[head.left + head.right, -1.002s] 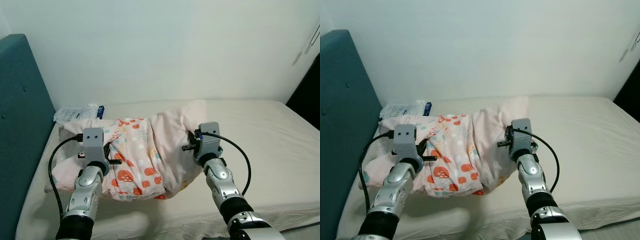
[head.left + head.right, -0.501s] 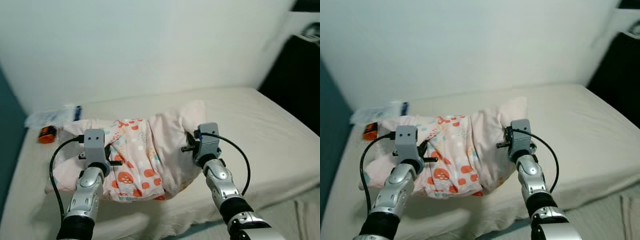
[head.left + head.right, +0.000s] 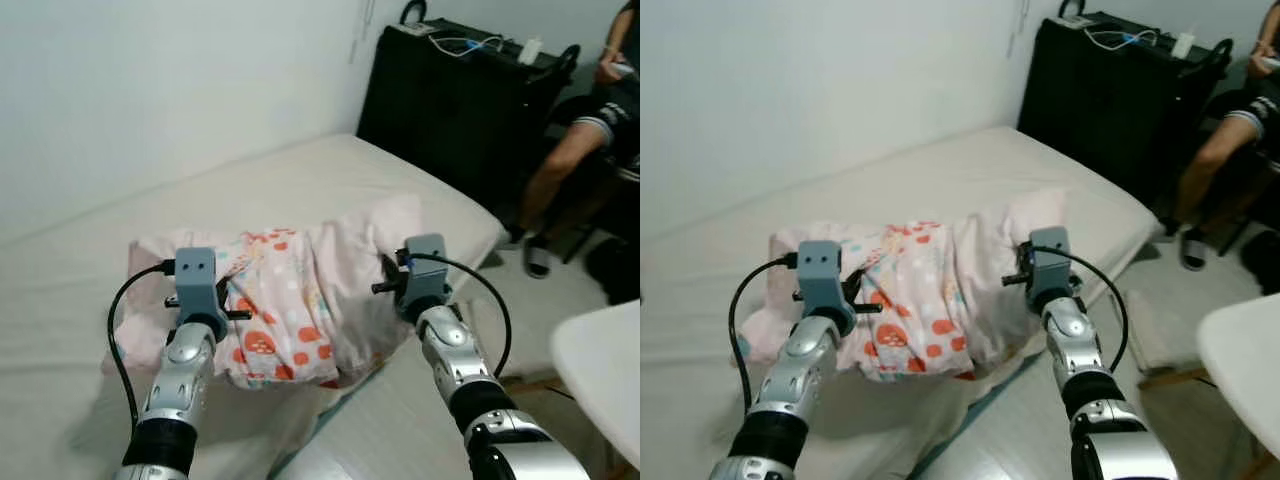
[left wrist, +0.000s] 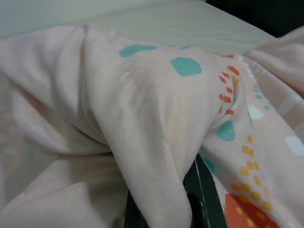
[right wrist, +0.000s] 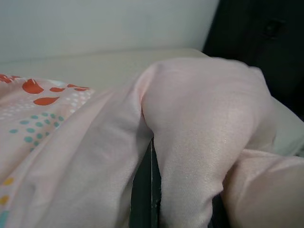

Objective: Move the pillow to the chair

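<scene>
The pink pillow [image 3: 300,300], printed with orange and teal spots, hangs between my two arms over the near edge of the bed [image 3: 300,170]. My left gripper [image 3: 232,305] is shut on the pillow's left side. In the left wrist view its black fingers [image 4: 202,190] pinch a fold of the fabric. My right gripper [image 3: 385,288] is shut on the plain pink right end. The right wrist view has its dark fingers [image 5: 145,190] apart, with a thick fold of cloth between them. A white rounded seat or tabletop edge [image 3: 600,370] sits low on the right.
A black cabinet [image 3: 450,100] with cables on top stands beyond the foot of the bed. A person sits to its right, with a leg [image 3: 555,165] and a sandalled foot [image 3: 538,258] on the floor. Pale floor [image 3: 520,320] lies between bed and white surface.
The whole view has swung right: the teal headboard and the packets by the wall are gone, and the cabinet, the person and the white surface have come in. Both grippers still hold the pillow.
</scene>
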`<state>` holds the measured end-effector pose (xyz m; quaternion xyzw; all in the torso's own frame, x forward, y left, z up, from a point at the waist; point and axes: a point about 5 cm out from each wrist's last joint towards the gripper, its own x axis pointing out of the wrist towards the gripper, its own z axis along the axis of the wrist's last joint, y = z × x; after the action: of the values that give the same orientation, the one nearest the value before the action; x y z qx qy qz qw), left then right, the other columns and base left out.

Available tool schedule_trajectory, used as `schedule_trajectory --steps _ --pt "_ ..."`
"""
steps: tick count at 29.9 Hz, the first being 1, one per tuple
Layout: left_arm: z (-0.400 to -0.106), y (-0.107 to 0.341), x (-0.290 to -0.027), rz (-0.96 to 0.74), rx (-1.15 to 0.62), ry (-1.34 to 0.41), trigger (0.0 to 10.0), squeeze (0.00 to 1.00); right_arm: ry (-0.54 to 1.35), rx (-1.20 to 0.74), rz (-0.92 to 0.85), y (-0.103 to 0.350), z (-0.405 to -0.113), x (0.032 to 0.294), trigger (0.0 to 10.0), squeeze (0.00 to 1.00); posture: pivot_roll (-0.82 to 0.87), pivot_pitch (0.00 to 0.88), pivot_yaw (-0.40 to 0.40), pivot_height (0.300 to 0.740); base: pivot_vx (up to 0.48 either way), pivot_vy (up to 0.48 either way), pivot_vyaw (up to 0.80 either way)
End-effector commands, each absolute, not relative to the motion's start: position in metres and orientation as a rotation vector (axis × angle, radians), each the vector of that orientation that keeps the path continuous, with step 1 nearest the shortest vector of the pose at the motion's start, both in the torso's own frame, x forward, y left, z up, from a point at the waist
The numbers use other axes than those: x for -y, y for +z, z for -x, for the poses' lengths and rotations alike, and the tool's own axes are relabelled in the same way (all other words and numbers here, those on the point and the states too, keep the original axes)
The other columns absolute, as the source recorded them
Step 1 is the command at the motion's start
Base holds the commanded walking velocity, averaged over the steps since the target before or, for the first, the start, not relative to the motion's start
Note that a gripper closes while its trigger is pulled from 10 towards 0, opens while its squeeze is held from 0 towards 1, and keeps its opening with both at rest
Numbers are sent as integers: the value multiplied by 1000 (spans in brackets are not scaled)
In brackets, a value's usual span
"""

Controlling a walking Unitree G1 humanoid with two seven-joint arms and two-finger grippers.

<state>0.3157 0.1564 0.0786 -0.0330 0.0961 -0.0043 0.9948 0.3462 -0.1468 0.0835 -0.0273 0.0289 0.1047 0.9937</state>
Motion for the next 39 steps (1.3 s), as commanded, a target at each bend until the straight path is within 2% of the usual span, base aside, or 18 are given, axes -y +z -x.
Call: schedule_trajectory --steps 1,28,39 --pt "-318 85 -150 55 -148 -33 10000 0 266 -42 60 88 -348 135 10000 0 8 0 -87 734 0 0 -800" --pt "-318 82 -148 35 -155 -33 10000 0 273 -56 73 88 -349 136 10000 0 11 0 -106 734 0 0 -800" --pt "-318 79 -145 -5 -179 -70 10000 0 253 -68 61 85 -349 133 10000 0 16 0 -82 734 0 0 -800"
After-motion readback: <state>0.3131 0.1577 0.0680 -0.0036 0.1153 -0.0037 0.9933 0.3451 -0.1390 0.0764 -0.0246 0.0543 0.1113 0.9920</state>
